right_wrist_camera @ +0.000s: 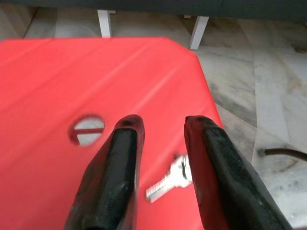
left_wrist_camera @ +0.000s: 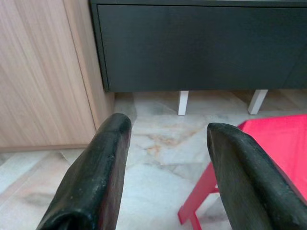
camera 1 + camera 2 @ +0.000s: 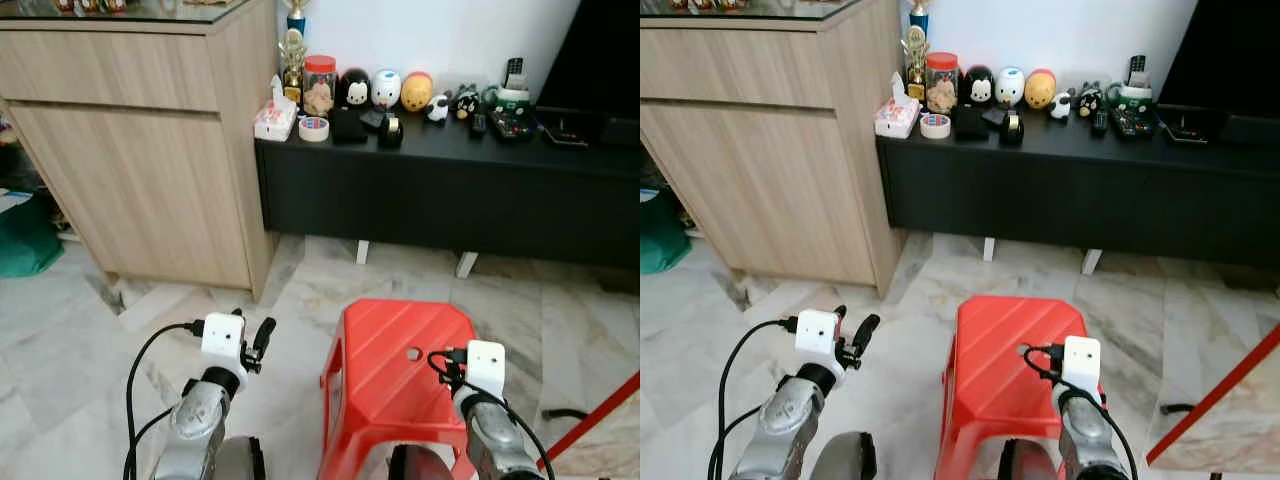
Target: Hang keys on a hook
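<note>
The right claw (image 1: 160,125) hovers over the red plastic stool (image 1: 57,86), fingers parted, empty, a silver metal key (image 1: 170,179) between them; the left claw (image 2: 165,132) gapes empty.

Place: a home, most likely a living room.
Floor: pale veined marble tiles (image 3: 60,340).
Furniture: a light wood cabinet (image 3: 130,150) beside a long, low black TV console (image 3: 450,190) on short white legs.
Ornaments: round character figurines (image 3: 385,88), a trophy (image 3: 292,50), a jar (image 3: 320,85), remote controls (image 3: 513,70).
Seat: a red plastic stool (image 3: 400,375).
</note>
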Controlling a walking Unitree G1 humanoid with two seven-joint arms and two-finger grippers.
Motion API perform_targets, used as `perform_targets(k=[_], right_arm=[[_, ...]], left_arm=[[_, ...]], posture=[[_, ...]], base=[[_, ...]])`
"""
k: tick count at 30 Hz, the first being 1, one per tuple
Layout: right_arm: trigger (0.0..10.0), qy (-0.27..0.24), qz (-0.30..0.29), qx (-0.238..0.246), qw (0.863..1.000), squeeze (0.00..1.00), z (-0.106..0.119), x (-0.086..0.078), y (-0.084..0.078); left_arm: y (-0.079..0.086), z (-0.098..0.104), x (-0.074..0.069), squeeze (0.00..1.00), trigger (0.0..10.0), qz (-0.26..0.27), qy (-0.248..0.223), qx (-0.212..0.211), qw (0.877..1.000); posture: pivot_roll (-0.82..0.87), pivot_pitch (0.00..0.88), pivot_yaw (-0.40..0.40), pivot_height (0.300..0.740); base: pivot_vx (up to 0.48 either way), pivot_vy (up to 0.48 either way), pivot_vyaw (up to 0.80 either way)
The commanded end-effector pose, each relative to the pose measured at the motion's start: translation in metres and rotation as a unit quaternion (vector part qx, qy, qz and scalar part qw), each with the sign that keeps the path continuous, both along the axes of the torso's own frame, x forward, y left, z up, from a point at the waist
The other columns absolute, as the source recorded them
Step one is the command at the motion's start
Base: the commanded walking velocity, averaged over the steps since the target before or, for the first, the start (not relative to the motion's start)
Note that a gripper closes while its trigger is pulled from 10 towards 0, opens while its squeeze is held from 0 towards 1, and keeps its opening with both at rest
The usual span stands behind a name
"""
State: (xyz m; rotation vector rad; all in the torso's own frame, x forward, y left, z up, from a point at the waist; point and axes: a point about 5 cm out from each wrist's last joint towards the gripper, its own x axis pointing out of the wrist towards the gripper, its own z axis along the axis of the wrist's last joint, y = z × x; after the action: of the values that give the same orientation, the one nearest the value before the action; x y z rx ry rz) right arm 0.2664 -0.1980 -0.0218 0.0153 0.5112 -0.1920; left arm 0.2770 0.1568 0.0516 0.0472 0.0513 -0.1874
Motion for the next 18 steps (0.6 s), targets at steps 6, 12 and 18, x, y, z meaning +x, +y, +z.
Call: perform_targets(k=[6,12,18], right_arm=[[10.0,0.002,-0.011,0.001,1.000,0.00,-0.0003,-0.0010,-0.0036],[10.0,0.002,-0.013,0.000,1.000,0.00,-0.0011,-0.0020,-0.0035],[10.0,0.004,-0.013,0.001,1.000,0.00,-0.0028,-0.0039,-0.0014]], left_arm=[[0.0013,-0.0015,-0.0008,0.00,10.0,0.001,0.000,0.005,1.000],[0.0026,-0.0042,-0.0024,0.00,10.0,0.002,0.004,0.008,1.000],[0.0041,-0.0063,-0.0047,0.00,10.0,0.004,0.007,0.009,1.000]], posture=[[0.05,0.000,-0.048,0.597],[0.04,0.000,-0.049,0.597],[0.04,0.000,-0.049,0.597]], base=[[0.331,0.000,0.00],[0.042,0.000,0.00],[0.000,0.000,0.00]])
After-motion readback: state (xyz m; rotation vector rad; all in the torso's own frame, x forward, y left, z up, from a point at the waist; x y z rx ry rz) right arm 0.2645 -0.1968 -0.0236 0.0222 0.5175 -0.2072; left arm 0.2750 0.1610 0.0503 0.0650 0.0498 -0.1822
